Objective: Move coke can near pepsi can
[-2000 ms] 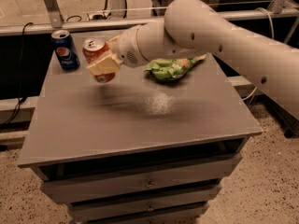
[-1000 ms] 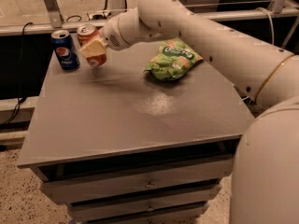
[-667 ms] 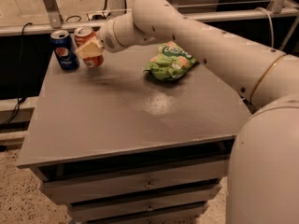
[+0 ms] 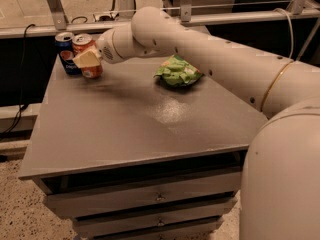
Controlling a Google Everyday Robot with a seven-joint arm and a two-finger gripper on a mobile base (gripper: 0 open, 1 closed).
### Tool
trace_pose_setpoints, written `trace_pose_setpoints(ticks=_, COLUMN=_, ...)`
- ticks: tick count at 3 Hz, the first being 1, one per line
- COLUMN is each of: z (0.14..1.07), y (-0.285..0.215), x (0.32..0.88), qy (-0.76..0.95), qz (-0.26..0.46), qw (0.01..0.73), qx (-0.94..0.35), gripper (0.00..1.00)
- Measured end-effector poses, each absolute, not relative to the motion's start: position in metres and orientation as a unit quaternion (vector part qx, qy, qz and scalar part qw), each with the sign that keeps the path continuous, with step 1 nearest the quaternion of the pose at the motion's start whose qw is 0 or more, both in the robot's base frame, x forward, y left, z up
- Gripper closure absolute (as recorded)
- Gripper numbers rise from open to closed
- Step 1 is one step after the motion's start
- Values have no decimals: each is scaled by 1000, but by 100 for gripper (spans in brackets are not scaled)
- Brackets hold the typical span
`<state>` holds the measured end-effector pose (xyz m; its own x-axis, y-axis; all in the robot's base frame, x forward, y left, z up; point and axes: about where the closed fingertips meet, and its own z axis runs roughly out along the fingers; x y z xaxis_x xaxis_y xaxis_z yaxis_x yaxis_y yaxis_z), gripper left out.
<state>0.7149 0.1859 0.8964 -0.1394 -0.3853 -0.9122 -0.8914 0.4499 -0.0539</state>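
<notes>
Since a second ago the coke can (image 4: 92, 71) has edged left and lower, and now stands upright at the worktop's (image 4: 130, 129) 10 o'clock corner, just beside the pepsi can (image 4: 64, 54) at its 3 o'clock side; whether they touch cannot be told. The smooth white arm (image 4: 215, 49) bulks large at 4 o'clock near the camera, then tapers as it reaches across to 10 o'clock. There the gripper (image 4: 86, 58) has its beige fingers (image 4: 84, 59) opening to release the coke can. The worktop is matt grey with a dull sheen, over metal drawers (image 4: 160, 196). A crinkled green bag (image 4: 178, 71) lies at 1 o'clock. Both cans are cylinders with silver tops.
</notes>
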Motion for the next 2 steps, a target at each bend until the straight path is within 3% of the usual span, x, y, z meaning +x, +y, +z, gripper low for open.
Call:
trace_pose_setpoints(ticks=1, z=890, y=192, x=713, qy=708, qz=272, qw=476, qx=-445, gripper=12)
trace_pose_setpoints(ticks=2, z=887, y=193, x=713, qy=709, qz=277, qw=475, qx=-442, gripper=0)
